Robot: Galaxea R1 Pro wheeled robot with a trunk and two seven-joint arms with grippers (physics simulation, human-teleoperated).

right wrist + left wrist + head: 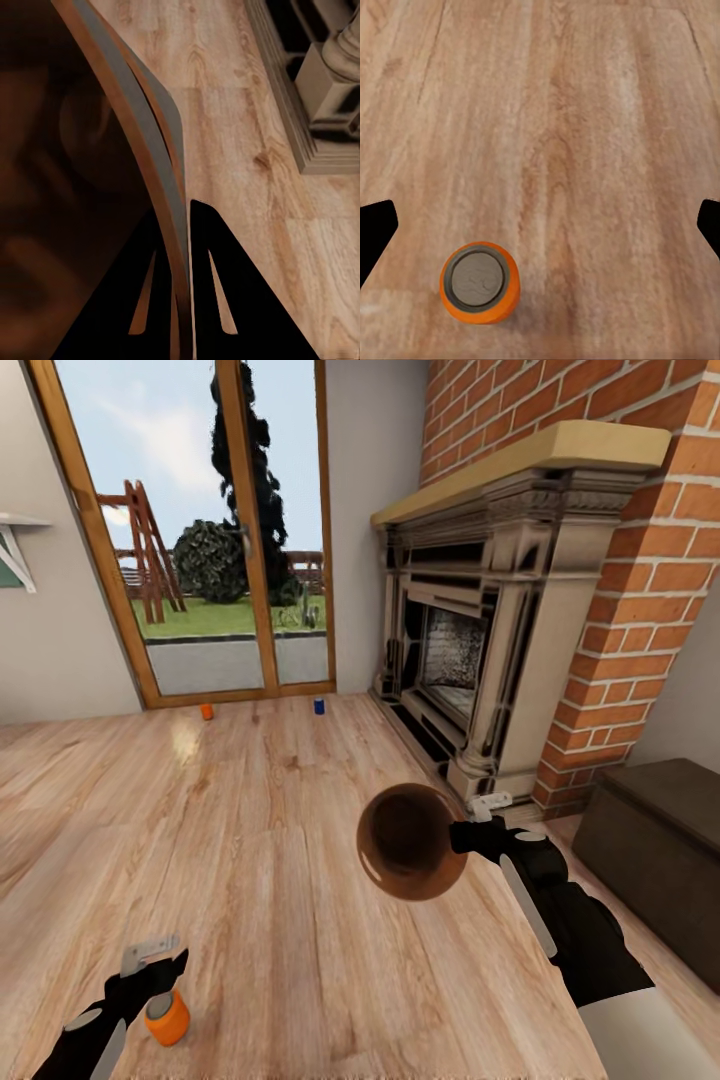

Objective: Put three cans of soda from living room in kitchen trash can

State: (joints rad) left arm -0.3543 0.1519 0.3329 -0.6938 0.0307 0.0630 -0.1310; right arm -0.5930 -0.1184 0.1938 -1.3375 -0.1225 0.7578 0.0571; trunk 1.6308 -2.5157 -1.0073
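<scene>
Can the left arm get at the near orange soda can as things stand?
Probably yes. The left end effector hangs right above the upright orange cylindrical soda can with its fingers spread wide, and nothing but bare light wood floor lies around the can.

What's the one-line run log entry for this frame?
room: living room | left gripper: open above orange can on floor | right gripper: shut on trash can rim | far orange can, blue can: by glass doors
</scene>
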